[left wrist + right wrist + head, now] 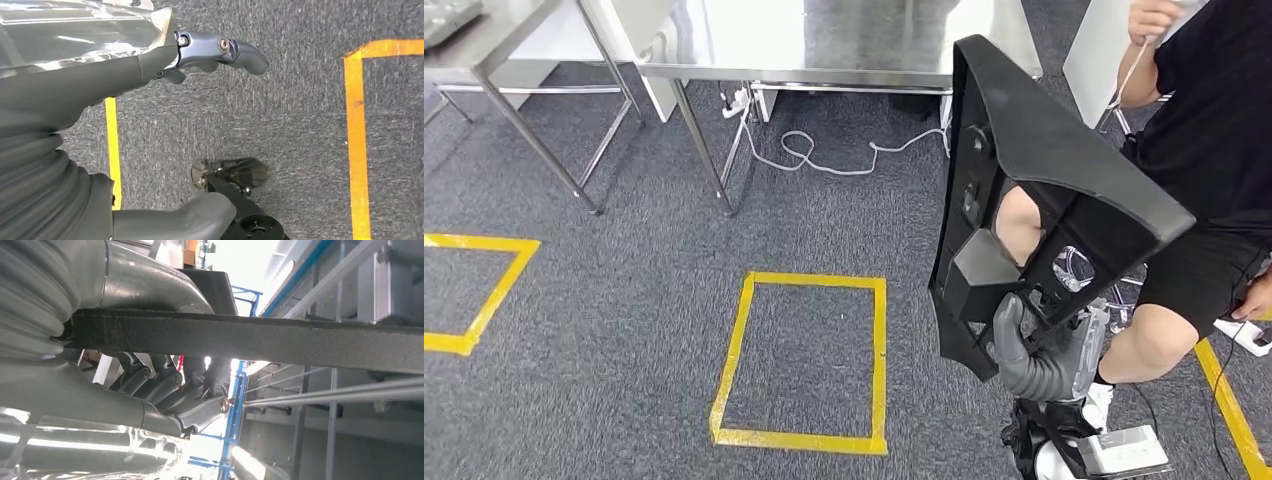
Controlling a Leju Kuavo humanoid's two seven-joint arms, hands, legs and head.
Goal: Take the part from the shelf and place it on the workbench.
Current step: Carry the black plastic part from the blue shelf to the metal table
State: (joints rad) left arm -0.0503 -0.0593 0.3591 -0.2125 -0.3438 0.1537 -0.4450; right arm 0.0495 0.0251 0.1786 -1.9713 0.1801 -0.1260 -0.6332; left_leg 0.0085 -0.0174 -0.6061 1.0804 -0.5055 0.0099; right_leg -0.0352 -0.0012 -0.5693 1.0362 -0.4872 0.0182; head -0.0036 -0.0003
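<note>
Right robot hand (pixel 1029 355) grips the part (pixel 1034 190), a big black moulded panel w/ cut-outs, held upright and tilted, low edge in the fingers, top edge reaching toward the steel counter (pixel 754 45) ahead. In the right wrist view the fingers (pixel 165 382) curl around the part's edge (pixel 250 340), thumb on the other side; blue shelf frame (pixel 232 405) behind.

Left robot hand (pixel 210 52) hangs over the carpet, fingers apart, holding nothing.

Part is off the shelf, not on the counter; it sits in the air over the grey carpet (pixel 624 280), right of a yellow tape square (pixel 804 360). Another tape outline (pixel 474 290) at far left. White cable (pixel 824 155) loops on the floor under the counter. A seated person in black (pixel 1214 130) is just beside the part on the right, knee showing through a cut-out.
</note>
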